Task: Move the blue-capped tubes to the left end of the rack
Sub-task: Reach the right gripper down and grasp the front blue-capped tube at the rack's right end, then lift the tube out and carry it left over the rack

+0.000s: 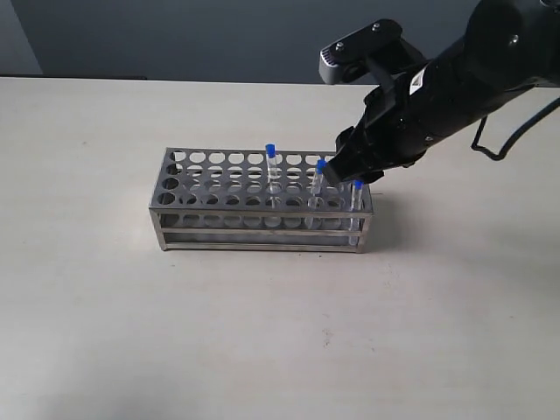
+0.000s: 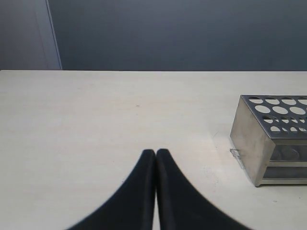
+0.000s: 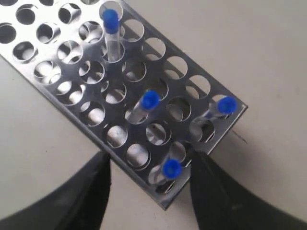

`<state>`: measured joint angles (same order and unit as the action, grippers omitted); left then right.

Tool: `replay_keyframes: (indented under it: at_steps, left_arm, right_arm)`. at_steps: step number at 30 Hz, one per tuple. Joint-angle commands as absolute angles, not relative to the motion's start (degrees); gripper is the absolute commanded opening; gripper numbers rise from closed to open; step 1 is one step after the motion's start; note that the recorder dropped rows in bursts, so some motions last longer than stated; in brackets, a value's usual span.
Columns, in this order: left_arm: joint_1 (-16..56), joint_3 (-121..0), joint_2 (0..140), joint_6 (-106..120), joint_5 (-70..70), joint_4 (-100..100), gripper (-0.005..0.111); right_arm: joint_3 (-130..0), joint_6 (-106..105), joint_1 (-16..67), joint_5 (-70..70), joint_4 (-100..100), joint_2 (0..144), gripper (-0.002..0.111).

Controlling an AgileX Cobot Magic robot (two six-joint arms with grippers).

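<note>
the right end effector (image 3: 149, 165) is half open and holds nothing. it hangs over the right end of the rack (image 1: 245, 210), likely because the blue-capped tubes (image 3: 150, 99) stand in that half, not at the left end yet.

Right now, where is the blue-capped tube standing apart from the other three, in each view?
Exterior view: lone tube near the rack's middle.
Left wrist view: not in it.
Right wrist view: lone tube standing away from the rack's visible end.
Shared landmark: the rack.
</note>
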<state>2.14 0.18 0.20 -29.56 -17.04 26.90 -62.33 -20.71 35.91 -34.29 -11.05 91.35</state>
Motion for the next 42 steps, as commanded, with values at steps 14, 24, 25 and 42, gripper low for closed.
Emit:
replay_keyframes:
  at_steps: [14,24,25,42]
  left_arm:
    - [2.50,0.00,0.00,-29.59,-16.74,26.84,0.001]
    - [2.50,0.00,0.00,-29.59,-16.74,26.84,0.001]
    - [2.50,0.00,0.00,-29.59,-16.62,26.84,0.001]
    - [2.50,0.00,0.00,-29.59,-16.62,26.84,0.001]
  right_arm:
    - [-62.74,-15.34,35.98,-28.42,-6.85,99.52,0.027]
    - [-62.74,-12.87,35.98,-30.70,-5.74,99.91,0.005]
    - [-62.74,-12.87,35.98,-31.61,-5.35,99.91,0.000]
    - [-71.92,-13.29,36.64,-39.23,-8.88,88.46,-0.001]
